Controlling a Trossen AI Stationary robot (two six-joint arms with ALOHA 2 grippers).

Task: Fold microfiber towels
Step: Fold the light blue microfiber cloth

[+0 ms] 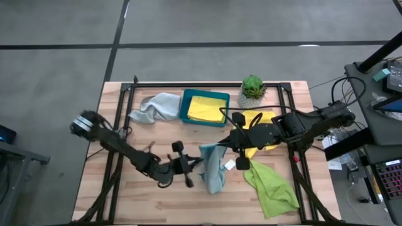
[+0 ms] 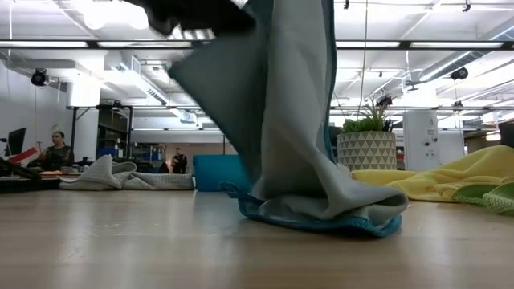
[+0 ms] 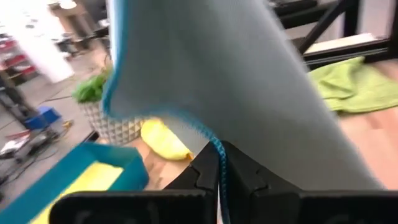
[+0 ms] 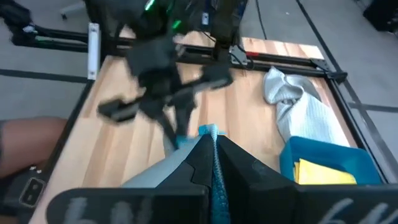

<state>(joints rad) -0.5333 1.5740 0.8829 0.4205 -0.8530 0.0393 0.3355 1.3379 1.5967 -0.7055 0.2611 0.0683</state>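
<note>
My left claw (image 1: pixel 200 164) and right claw (image 1: pixel 221 148) both pinched on the light blue towel (image 1: pixel 213 166) — lifted between them, lower folds pooled on the counter (image 1: pixel 125 194), mid-counter.

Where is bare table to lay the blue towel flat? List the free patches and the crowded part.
Free: the near-left corner of the table, and the front strip between the light blue towel and lime green towel. Crowded: the far edge, with grey towel, teal tray, potted plant, yellow towel.
</note>
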